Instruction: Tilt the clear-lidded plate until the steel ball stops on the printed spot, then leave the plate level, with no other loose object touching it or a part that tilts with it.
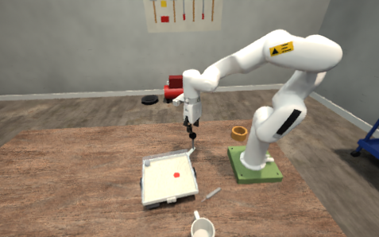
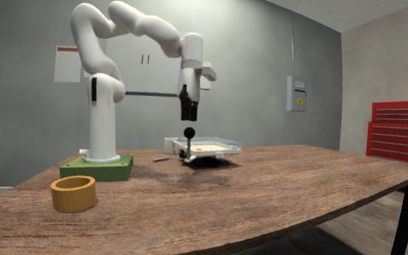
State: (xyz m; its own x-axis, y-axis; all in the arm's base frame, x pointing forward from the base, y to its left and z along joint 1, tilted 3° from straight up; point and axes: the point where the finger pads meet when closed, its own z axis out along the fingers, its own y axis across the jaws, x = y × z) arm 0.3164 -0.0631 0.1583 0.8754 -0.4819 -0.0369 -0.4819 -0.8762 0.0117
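Observation:
The clear-lidded white plate [image 1: 169, 177] lies about level on the table; it also shows in the exterior view [image 2: 206, 147]. A red printed spot [image 1: 176, 175] marks its middle. The steel ball [image 1: 147, 162] rests in the plate's far left corner, away from the spot. A stick with a black knob [image 1: 192, 136] stands at the plate's far right corner [image 2: 189, 133]. My gripper [image 1: 188, 126] [image 2: 188, 116] points down just above the knob, partly open and empty, apart from the knob.
A white mug [image 1: 202, 228] stands near the table's front edge. A grey pen-like tool [image 1: 211, 194] lies right of the plate, apart from it. A yellow ring [image 1: 239, 134] sits by my green base [image 1: 254, 165]. A red toolbox stands on the floor behind.

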